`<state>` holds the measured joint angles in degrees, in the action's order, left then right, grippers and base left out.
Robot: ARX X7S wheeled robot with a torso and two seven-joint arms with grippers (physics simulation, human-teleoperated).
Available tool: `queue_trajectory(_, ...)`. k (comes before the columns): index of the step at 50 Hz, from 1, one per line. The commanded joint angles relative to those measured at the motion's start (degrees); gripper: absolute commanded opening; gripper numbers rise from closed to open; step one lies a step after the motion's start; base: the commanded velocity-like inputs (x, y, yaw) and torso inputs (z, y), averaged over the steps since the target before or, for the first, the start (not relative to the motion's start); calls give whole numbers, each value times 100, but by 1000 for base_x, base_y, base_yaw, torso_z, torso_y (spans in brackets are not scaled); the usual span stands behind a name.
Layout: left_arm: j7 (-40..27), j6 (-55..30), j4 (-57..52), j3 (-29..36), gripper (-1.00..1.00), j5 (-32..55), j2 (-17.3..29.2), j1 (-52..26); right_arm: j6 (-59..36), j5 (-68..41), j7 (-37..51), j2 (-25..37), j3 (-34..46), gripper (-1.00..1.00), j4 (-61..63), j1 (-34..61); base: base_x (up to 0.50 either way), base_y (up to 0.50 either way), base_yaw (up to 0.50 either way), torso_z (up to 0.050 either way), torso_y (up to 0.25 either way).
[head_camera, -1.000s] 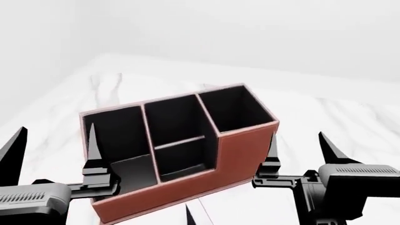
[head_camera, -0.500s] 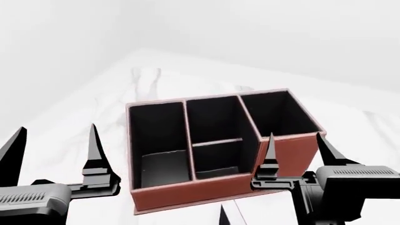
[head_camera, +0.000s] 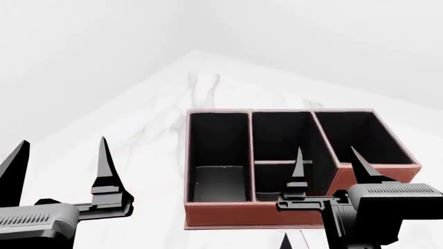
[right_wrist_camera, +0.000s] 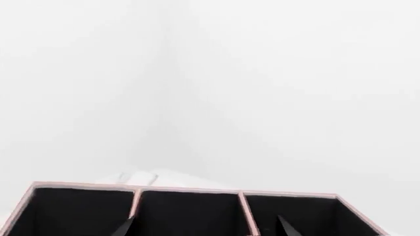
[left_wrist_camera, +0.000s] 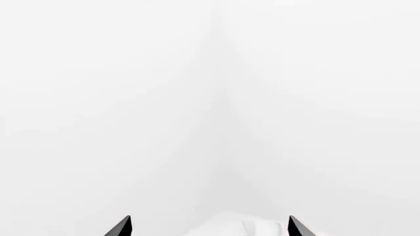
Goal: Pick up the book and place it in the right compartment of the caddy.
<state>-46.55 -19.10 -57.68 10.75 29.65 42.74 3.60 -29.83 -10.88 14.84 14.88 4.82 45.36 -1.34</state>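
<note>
From the head view I see the caddy (head_camera: 277,207) sitting on the white table (head_camera: 138,135). The right compartment (head_camera: 360,137), the one with the tall walls, looks empty. My left gripper (head_camera: 59,150) hangs over bare table with its fingers wide apart and nothing in them. My right gripper (head_camera: 327,158) is in front of the caddy, fingers apart too, holding nothing. I can see just the end of the book at the bottom edge, in front of the caddy, and no mug.

The left wrist view shows only two finger tips, spread apart, and plain white.

The right wrist view shows the caddy (right_wrist_camera: 190,192) from the front, with three black cells in a row. No book there.

So I think I am at the very start: I have to pick up the book. I should turn the head or roll the base to see more of it. Nothing stands in the way right now.
</note>
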Motion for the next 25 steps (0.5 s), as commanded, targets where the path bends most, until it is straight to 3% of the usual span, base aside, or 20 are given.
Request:
queue_trajectory(1,-38,43,11,37,100,4,41,-3,29,-60,27,29,9,100,-5,-7,-257,429,0,0,0)
queue_trajectory(15,-81,80,24,90,100,4,84,-18,193,-215,-25,66,10,100,-30,-71,7,-12,0,0,0)
queue_trajectory(25,-116,96,24,135,100,-1,109,-33,231,-260,-13,100,28,100,-26,-85,124,-481,0,0,0)
